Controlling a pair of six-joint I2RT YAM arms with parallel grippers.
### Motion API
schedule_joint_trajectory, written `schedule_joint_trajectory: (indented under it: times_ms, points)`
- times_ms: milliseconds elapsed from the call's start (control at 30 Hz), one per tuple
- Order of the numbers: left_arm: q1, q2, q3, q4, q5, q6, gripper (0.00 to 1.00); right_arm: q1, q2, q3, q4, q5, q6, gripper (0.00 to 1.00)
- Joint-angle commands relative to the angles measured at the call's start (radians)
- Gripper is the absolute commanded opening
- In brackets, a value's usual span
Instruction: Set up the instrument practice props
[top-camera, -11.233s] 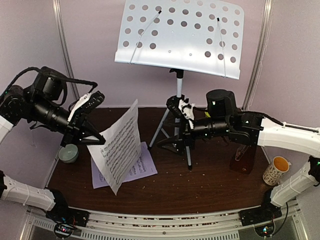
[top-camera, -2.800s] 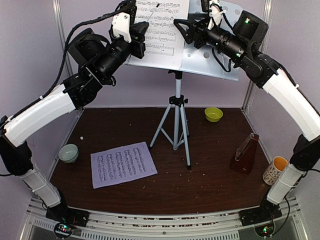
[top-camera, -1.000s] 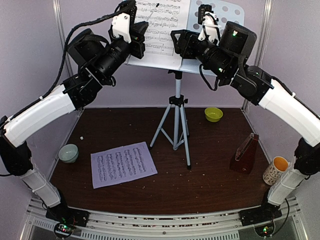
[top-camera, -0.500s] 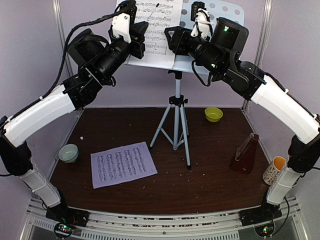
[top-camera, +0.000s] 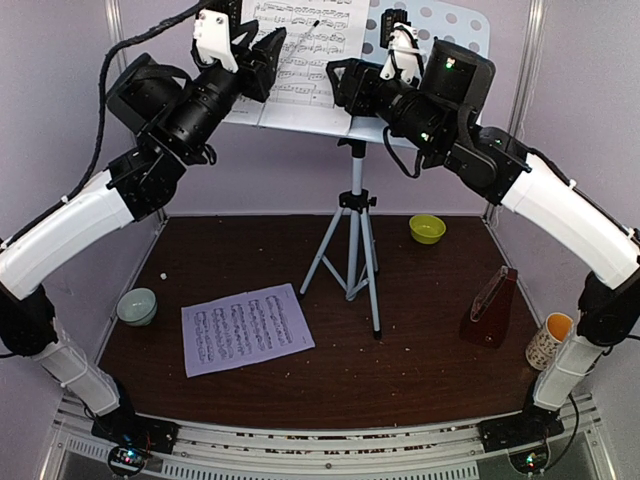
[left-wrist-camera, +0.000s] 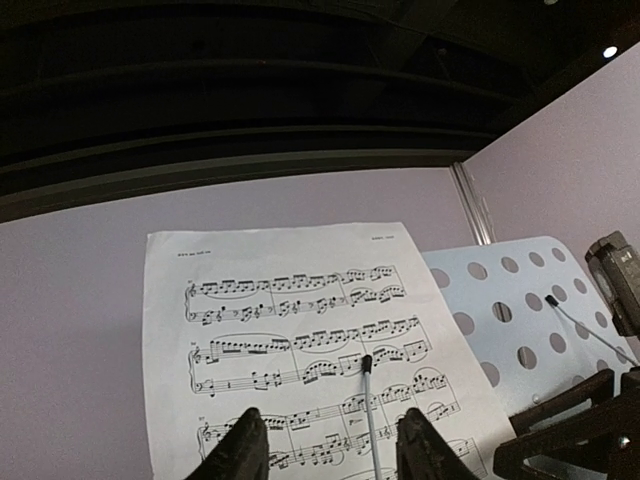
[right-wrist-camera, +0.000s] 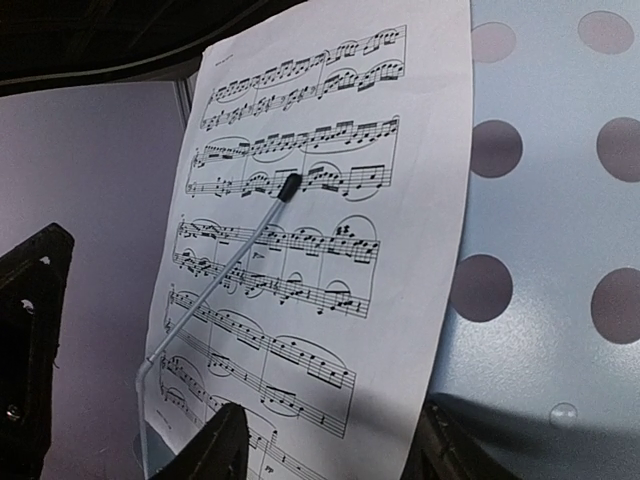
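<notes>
Up on the white perforated desk (right-wrist-camera: 545, 220), one sheet-music page (left-wrist-camera: 300, 330) stands under a thin wire holder (right-wrist-camera: 225, 270), directly ahead of our left gripper (left-wrist-camera: 332, 445), whose fingers are spread with nothing between them. Our right gripper (right-wrist-camera: 330, 445) faces the page's lower right corner, jaws likewise apart. Far below both grippers, past the silver tripod (top-camera: 352, 240), the second page (top-camera: 247, 328) lies flat on the dark wooden table (top-camera: 400, 370), with the metronome (top-camera: 489, 308) on the right gripper's side. Pale lilac walls (top-camera: 60, 150) enclose the table.

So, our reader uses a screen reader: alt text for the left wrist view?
A sheet-music page stands on the perforated music-stand desk, a wire retainer across it. The open left gripper frames its lower edge.
</notes>
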Motion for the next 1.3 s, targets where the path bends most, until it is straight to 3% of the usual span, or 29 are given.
schedule_joint_trajectory:
  times_ms: [0,200,333,500,633,767,900,1267]
  points:
    - [-0.006,-0.051,-0.037,0.085,0.008,0.014,0.47,0.002,-0.041,-0.013,0.019,0.020,-0.021,0.58]
    - [-0.037,-0.102,-0.051,0.032,-0.036,0.059,0.61,0.002,-0.074,-0.031,0.029,-0.025,-0.063,0.64]
    - [-0.037,-0.189,-0.097,-0.076,-0.107,0.022,0.83,0.001,-0.131,-0.088,0.057,-0.098,-0.118,0.75]
    - [-0.030,-0.324,-0.165,-0.279,-0.237,-0.084,0.94,0.002,-0.201,-0.151,0.051,-0.191,-0.154,0.86]
    - [0.043,-0.464,-0.266,-0.456,-0.271,-0.305,0.98,0.002,-0.271,-0.236,0.042,-0.334,-0.156,0.88]
    - [0.287,-0.568,-0.443,-0.627,-0.047,-0.611,0.98,0.038,-0.357,-0.374,0.059,-0.504,-0.166,0.89]
    - [0.495,-0.579,-0.606,-0.705,0.188,-0.787,0.97,0.126,-0.402,-0.501,-0.001,-0.498,-0.215,0.89]
    - [0.539,-0.329,-0.801,-0.726,0.348,-0.781,0.94,0.243,-0.476,-0.925,0.120,-0.366,-0.071,0.86]
